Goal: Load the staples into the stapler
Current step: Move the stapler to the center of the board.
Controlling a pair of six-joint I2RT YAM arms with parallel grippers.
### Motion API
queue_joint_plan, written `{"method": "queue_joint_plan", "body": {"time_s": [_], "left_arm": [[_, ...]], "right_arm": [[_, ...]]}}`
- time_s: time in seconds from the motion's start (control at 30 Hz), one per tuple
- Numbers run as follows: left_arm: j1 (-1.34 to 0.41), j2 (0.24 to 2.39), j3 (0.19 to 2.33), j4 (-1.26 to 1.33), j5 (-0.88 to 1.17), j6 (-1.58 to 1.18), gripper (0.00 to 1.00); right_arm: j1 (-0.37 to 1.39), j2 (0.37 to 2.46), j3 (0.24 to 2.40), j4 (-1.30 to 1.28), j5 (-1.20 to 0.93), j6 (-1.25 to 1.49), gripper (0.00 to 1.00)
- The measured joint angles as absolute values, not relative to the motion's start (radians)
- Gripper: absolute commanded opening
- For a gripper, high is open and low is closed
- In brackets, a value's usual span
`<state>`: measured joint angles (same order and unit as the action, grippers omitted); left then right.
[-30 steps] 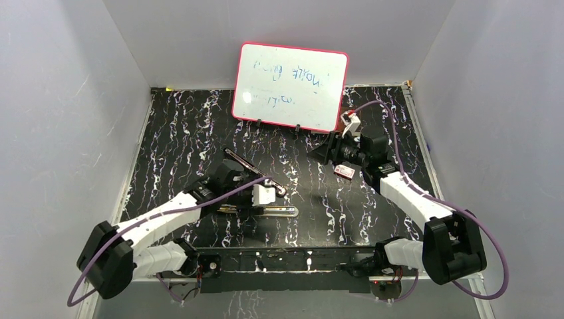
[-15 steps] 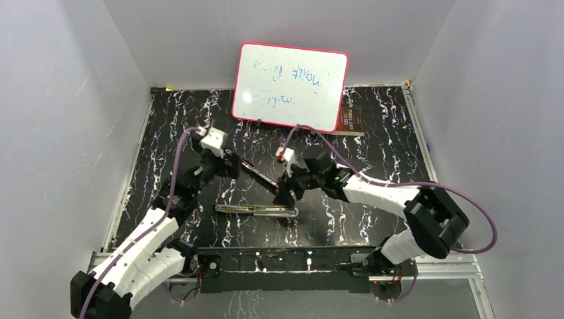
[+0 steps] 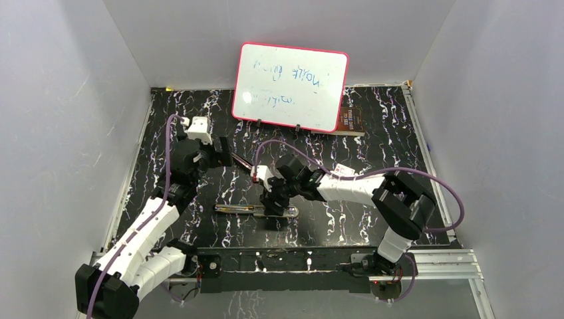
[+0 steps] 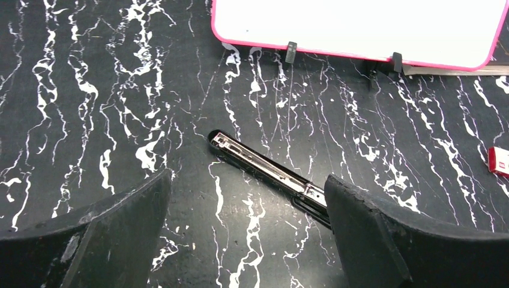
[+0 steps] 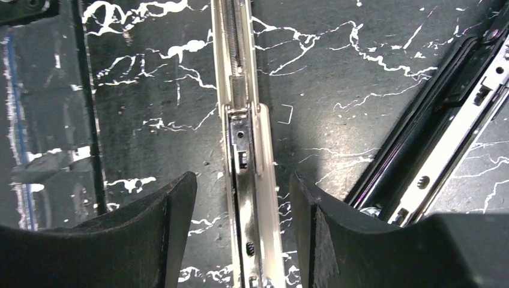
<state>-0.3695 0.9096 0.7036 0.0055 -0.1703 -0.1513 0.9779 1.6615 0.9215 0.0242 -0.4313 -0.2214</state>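
The black stapler lies hinged open at mid-table. Its shiny metal rail lies flat, and its black half angles up and to the left. My right gripper is open and hangs over the rail near the hinge. In the right wrist view the rail runs between the fingers with a gap on each side. A single loose staple lies beside the rail. No strip of staples shows clearly. My left gripper is open and empty by the black half's far tip.
A small white box with a red label lies right of the stapler and shows at the edge of the left wrist view. A pink-framed whiteboard stands at the back, with a brown object behind its right corner.
My right arm came down and toward the front to above the stapler's rail. My left arm drew back from the stapler to the rear left.
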Motion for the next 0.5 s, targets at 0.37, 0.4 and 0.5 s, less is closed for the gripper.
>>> {"method": "queue_joint_plan", "body": {"time_s": [0.37, 0.4, 0.5], "left_arm": [[-0.355, 0.894, 0.702, -0.002, -0.221, -0.161, 0.98], [-0.355, 0.894, 0.702, -0.002, -0.223, -0.161, 0.98], [-0.355, 0.893, 0.702, -0.004, -0.231, -0.163, 0.98]], "right_arm": [[1.013, 1.737, 0.941, -0.003, -0.337, -0.271, 0.40], [1.016, 1.739, 0.941, -0.003, -0.331, -0.271, 0.36], [1.022, 1.740, 0.943, 0.009, -0.321, -0.265, 0.25]]}}
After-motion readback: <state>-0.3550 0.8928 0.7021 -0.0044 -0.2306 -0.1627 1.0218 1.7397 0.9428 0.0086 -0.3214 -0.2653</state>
